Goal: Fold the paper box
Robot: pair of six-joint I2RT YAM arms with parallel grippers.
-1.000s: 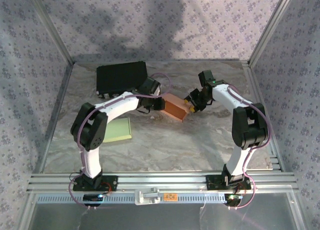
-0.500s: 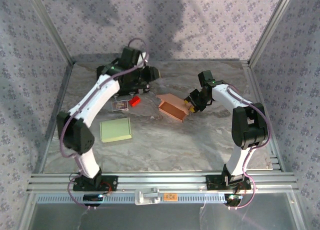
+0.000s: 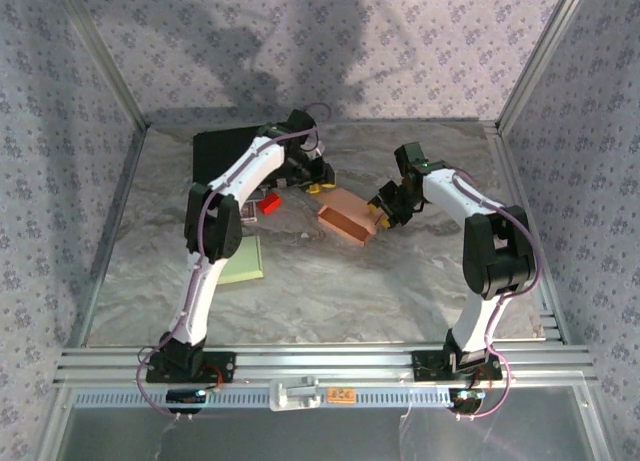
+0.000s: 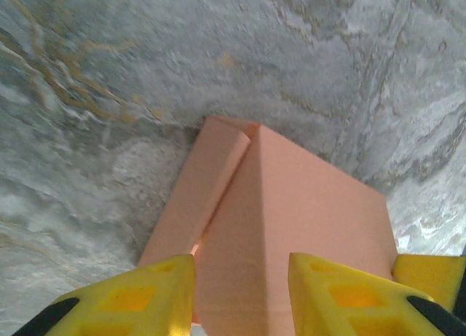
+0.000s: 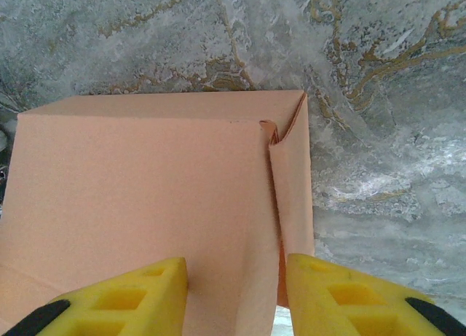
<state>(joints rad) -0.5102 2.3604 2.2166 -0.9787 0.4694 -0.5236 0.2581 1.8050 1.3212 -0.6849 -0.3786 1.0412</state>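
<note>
Left claw (image 3: 318,184) hangs at the far-left corner of the box (image 3: 345,221) in the top view. Right claw (image 3: 381,209) sits against the box's right edge. The box lies near the middle of the table (image 3: 330,291), open side up, with plain orange card showing inside. A black case (image 3: 225,153) lies at the far left, with a red block (image 3: 268,202) and a green pad (image 3: 238,264) nearer.

From the left wrist, the yellow fingers (image 4: 145,292) stand partly apart, with a box face and its folded ridge between them. Whether they pinch it cannot be told.

From the right wrist, the fingers (image 5: 349,292) also stand partly apart, over a box panel with a fold line by the right finger. A grip cannot be told here either.

Half a second earlier the left claw was up by the case, well apart from the box. It has since swung across to the box. The box and right claw have stayed where they were.
</note>
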